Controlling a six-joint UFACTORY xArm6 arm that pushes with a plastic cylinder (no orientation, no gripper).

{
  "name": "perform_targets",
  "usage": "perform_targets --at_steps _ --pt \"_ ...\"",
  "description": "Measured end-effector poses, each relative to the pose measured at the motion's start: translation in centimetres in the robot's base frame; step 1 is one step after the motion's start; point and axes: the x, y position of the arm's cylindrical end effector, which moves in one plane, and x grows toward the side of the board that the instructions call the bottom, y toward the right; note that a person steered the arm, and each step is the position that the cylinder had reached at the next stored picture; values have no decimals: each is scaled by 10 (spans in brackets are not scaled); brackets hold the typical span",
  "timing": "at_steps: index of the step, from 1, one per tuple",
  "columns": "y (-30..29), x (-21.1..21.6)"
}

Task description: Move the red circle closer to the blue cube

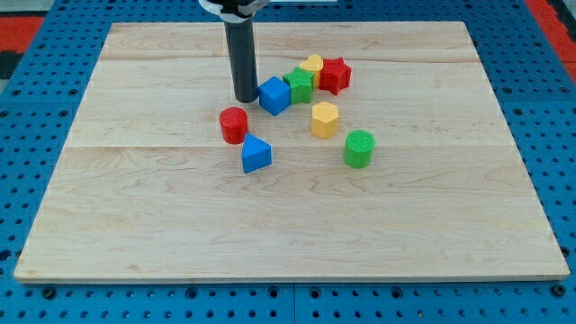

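The tip (pixel 245 97) sits just left of the blue cube (pixel 274 95), above the red circle (pixel 233 124); no hand shows.

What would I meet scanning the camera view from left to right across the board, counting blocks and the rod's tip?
red circle → my tip → blue triangular block → blue cube → green star → yellow hexagonal block → red star → green cylinder. The yellow block behind the green star overlaps, so it is omitted.

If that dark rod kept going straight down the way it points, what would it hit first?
Just the wooden board: my tip already seems to rest on it, beside the blue cube and above the red circle, though contact is hard to judge.
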Motion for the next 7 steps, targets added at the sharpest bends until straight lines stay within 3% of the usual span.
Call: perform_targets --at_steps 4,7 --pt "-32 5" --pt "-56 78"
